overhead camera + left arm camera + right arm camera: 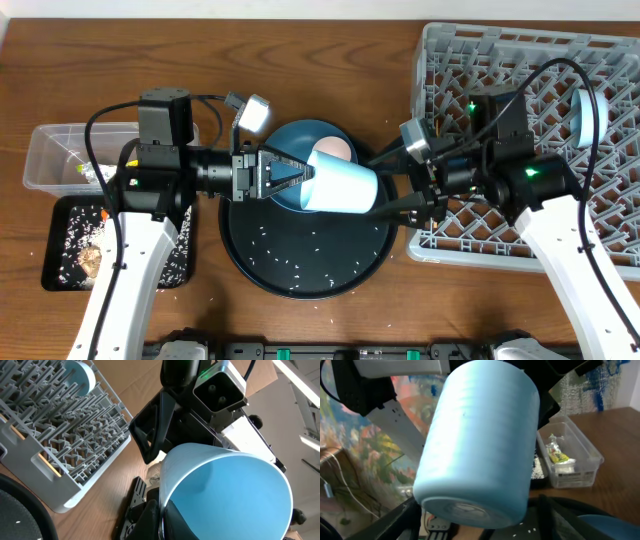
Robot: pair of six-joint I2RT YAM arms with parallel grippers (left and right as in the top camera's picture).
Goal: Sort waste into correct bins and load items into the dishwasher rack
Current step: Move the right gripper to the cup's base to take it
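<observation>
A light-blue cup (345,188) hangs on its side above the round black tray, its mouth facing left. My left gripper (305,178) is shut on the cup's rim (162,510), one finger inside and one outside. My right gripper (385,188) is open, its two fingers straddling the cup's base (470,510) with small gaps on both sides. Under the cup lies the dark-blue plate (300,135) with a pink cup (335,150) on it. The grey dishwasher rack (530,60) stands at the right with another light-blue cup (585,115) in it.
The round black tray (300,255) holds scattered rice grains. At the left, a clear tub (55,150) contains a snack wrapper (557,452). In front of it a shallow black tray (65,265) holds rice and a brown lump (90,258).
</observation>
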